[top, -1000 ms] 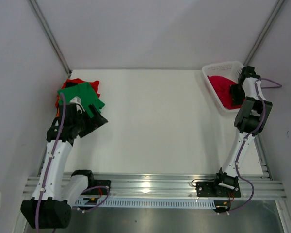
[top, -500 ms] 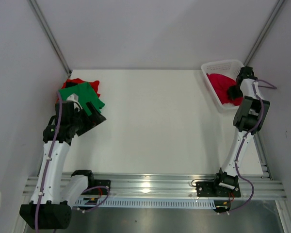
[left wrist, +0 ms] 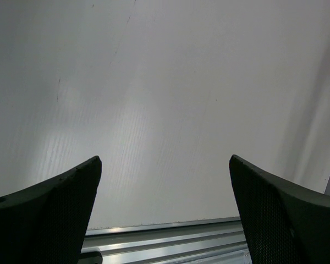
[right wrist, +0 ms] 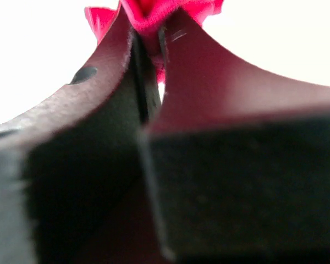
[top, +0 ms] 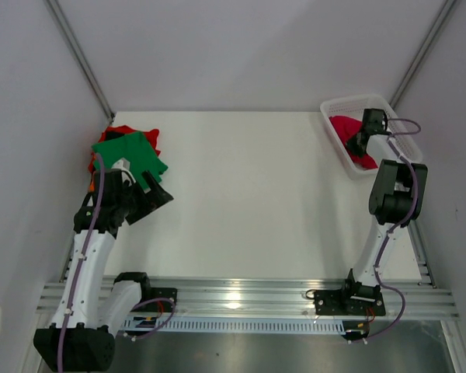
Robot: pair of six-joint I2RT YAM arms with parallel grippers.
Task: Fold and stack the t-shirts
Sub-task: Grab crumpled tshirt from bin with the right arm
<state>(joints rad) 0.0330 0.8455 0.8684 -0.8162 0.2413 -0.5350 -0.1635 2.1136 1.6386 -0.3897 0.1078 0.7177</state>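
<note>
Within the past second the right pincer has swung farther over the basket and snapped shut on the cloth inside, while the basket has slid a little to the left. The left arm has barely shifted.

The scene is a white table closed in by pale grey walls, with two slanted metal posts in the back corners. A ribbed aluminium rail runs along the near edge and carries both arm bases.

In the far left corner lies a pile of t-shirts. A green t-shirt is on top, a red t-shirt shows behind it, and a sliver of an orange t-shirt peeks out at the left edge. The left arm's wrist covers the pile's near corner.

The left pincer hangs just beside the pile with its fingers spread as wide as they go. In its own camera only bare table and the rail show between them, and it grips nothing.

The white mesh basket sits in the far right corner with a crimson t-shirt bunched inside. The right pincer is clamped tight, and a fold of the crimson t-shirt is pinched between its fingertips.
</note>
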